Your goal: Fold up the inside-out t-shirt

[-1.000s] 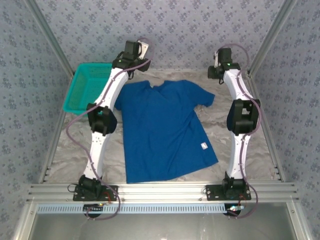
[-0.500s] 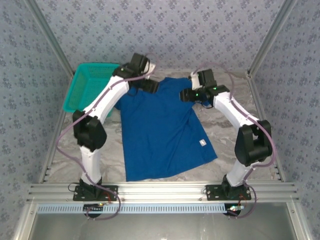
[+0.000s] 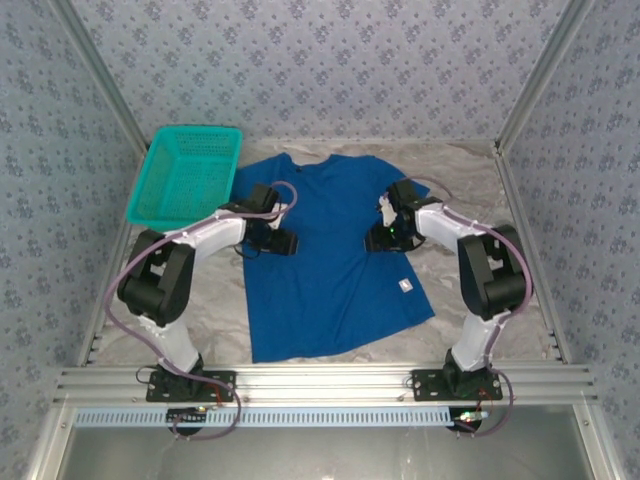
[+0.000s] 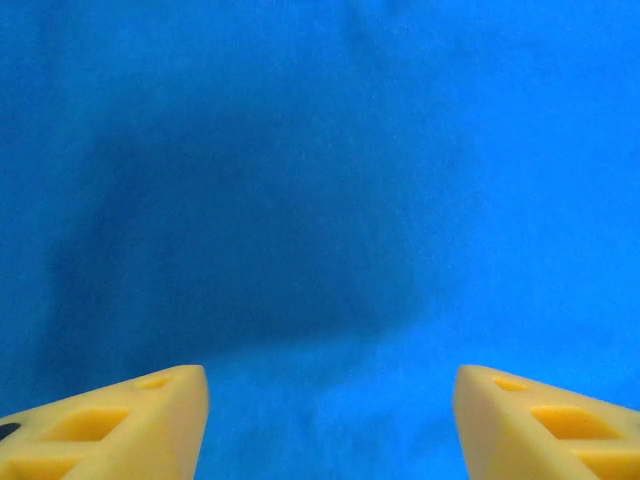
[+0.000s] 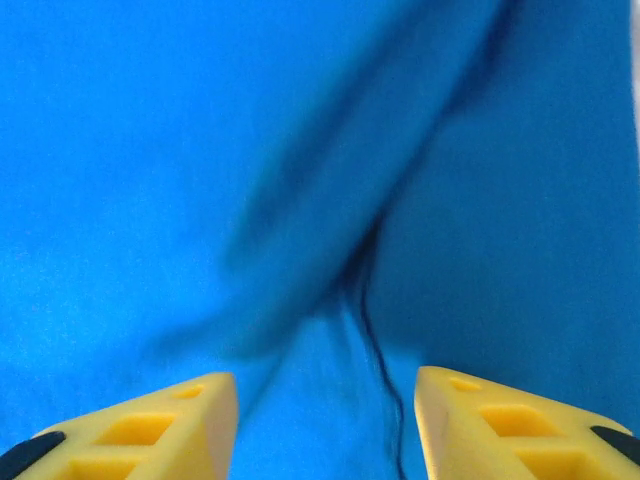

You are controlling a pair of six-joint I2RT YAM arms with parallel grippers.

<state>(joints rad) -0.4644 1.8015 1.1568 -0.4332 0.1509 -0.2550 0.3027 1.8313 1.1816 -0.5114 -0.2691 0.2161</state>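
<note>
The inside-out t-shirt lies flat in the middle of the table, royal blue, collar at the far end and a small pale tag near its right hem. My left gripper hovers low over the shirt's left side, open, with smooth blue cloth under its yellow fingers. My right gripper is over the shirt's right side, also open. Between its fingers a dark crease or seam runs through the cloth. Nothing is pinched in either gripper.
A teal mesh basket stands at the back left, just beyond the left arm. Metal frame posts rise at the table's sides, and a rail runs along the near edge. Bare pale tabletop surrounds the shirt.
Both arms have drawn back from the far edge near the collar and folded inward. The grippers now sit low over the shirt's left and right sides at mid-body.
</note>
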